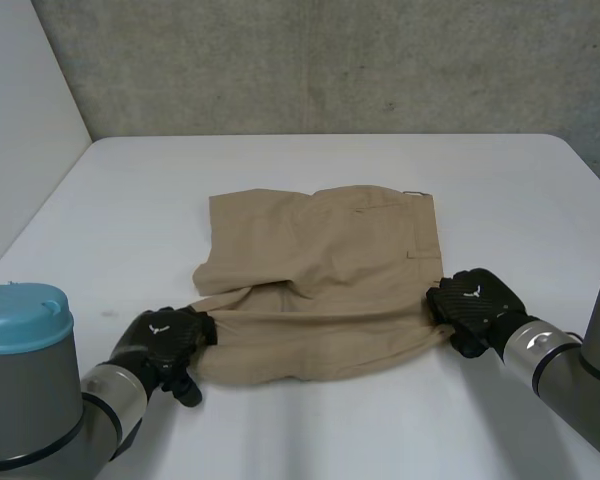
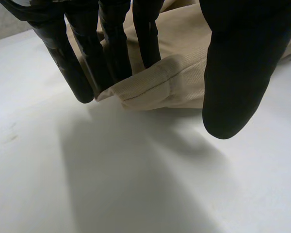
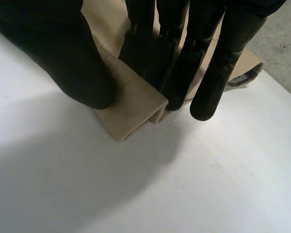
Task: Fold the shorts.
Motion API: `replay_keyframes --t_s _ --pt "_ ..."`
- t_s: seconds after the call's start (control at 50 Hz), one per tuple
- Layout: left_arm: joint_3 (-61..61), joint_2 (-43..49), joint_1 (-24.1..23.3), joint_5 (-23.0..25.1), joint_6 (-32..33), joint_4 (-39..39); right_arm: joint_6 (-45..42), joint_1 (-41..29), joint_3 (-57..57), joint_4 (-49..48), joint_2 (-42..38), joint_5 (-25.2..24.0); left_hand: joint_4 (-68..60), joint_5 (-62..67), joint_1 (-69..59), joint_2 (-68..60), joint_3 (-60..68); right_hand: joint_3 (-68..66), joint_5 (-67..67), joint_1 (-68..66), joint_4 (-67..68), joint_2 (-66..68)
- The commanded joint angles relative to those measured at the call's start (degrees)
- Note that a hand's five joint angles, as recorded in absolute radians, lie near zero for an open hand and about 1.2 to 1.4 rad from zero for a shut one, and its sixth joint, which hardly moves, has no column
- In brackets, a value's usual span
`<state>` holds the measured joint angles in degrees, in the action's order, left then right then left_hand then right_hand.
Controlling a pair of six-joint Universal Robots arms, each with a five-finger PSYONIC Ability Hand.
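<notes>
The left hand (image 1: pixel 165 340) sits at the near left corner of the tan shorts (image 1: pixel 320 270), which lie across the middle of the white tabletop (image 1: pixel 280 430), partly doubled over with an upper layer overlapping the lower. The head view shows little more than a dark knuckled shape against the cloth. The left wrist view shows more: the left hand (image 2: pixel 237 63) has straight fingers (image 2: pixel 114 53) running down behind a stitched hem corner of the shorts (image 2: pixel 174 82) and the thumb on the facing side, so the hem is pinched between them and its edge is raised just off the tabletop (image 2: pixel 136 184).

At the near right corner, the right hand (image 1: pixel 475 300) meets the waistband end. In its own wrist view the right hand (image 3: pixel 63 53) clamps a folded corner of the shorts (image 3: pixel 131 107) – thumb on one face, fingers (image 3: pixel 213 73) on the other – low over the tabletop (image 3: pixel 194 184).
</notes>
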<state>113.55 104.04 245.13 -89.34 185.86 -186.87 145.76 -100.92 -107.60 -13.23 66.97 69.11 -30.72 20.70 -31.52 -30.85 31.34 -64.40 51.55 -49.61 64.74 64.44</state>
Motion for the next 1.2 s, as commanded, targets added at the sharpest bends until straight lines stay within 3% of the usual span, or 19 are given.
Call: replay_keyframes --t_s 0.02,0.28,0.36,0.46,0.52,0.6,0.68,0.92,1.06,1.2 --pt "0.0 0.5 0.0 0.1 1.4 -1.8 0.1 -0.4 0.5 -0.2 0.4 0.5 -8.6 8.6 -7.8 -8.5 8.0 -15.6 18.5 -30.4 15.3 15.6" --pt "-0.3 3.2 -0.2 0.1 1.4 -4.1 0.5 -2.5 -0.2 0.4 0.9 2.4 -16.7 16.7 -15.9 -16.5 16.0 -15.6 18.5 -30.4 15.3 15.6" --pt "-0.7 3.5 -0.3 0.0 1.4 -5.9 2.1 -2.8 -0.2 0.4 0.9 3.1 -24.4 24.4 -23.6 -24.3 23.8 -15.6 18.5 -30.4 15.3 15.6" --pt "-1.5 3.9 -0.1 -0.3 1.5 -7.1 4.1 -2.3 0.1 0.4 1.3 4.5 -49.2 49.2 -48.4 -49.1 48.6 -15.6 18.5 -30.4 15.3 15.6" --pt "-1.6 3.0 -0.2 -1.0 1.5 -7.0 5.1 -2.3 -0.1 0.7 3.2 6.2 -49.3 49.3 -48.5 -49.2 48.7 -15.6 18.5 -30.4 15.3 15.6" --pt "-0.5 -4.2 -0.2 -1.4 2.0 -5.4 5.1 -2.8 -0.6 2.7 7.2 9.1 -49.3 49.3 -48.5 -49.2 48.7 -15.6 18.5 -30.4 15.3 15.6" --pt "0.6 -14.4 -1.0 -1.4 3.0 1.2 5.2 -2.9 -0.4 9.1 13.0 11.3 -49.3 49.3 -48.5 -49.2 48.7 -15.6 18.5 -30.4 15.3 15.6" --pt "-2.0 -39.0 -1.6 1.2 3.2 19.4 4.1 -2.0 3.4 25.2 34.5 10.8 -49.3 49.3 -48.5 -49.2 48.7 -15.6 18.5 -30.4 15.3 15.6" --pt "-2.1 -43.6 -1.0 6.1 3.0 25.5 3.3 -1.9 7.1 34.3 39.3 8.6 -49.3 49.3 -48.5 -49.2 48.7 -15.6 18.5 -30.4 15.3 15.6" --pt "0.2 -36.8 0.0 7.4 3.3 22.0 0.5 -1.9 4.4 34.9 35.8 7.4 -49.3 49.3 -48.5 -49.2 48.7 -15.6 18.5 -30.4 15.3 15.6"
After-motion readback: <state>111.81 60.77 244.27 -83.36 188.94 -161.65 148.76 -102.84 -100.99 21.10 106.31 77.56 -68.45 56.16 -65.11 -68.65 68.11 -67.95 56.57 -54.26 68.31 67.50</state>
